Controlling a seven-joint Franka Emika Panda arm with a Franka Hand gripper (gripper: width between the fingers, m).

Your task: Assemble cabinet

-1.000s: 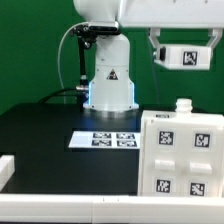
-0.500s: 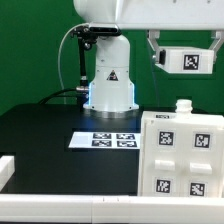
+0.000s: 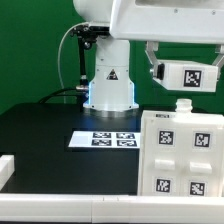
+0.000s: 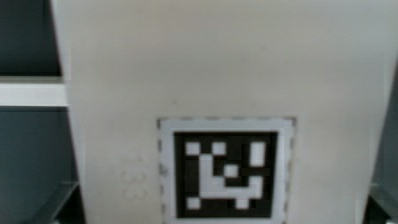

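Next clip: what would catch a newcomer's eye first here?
The big white plastic cabinet body, studded with black-and-white square tags, fills the lower part of the exterior view's right. Directly above it, a small white tagged panel hangs in the air in the gripper; its tag dominates the wrist view. The flat white marker board lies on the black table before the blue-glowing robot pedestal.

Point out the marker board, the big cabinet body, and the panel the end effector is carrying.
marker board (image 3: 108,140), exterior view, bare strip between its tags.
cabinet body (image 3: 181,152), exterior view, white front face between tags.
carried panel (image 3: 186,76), exterior view, on its tagged face, above the body.
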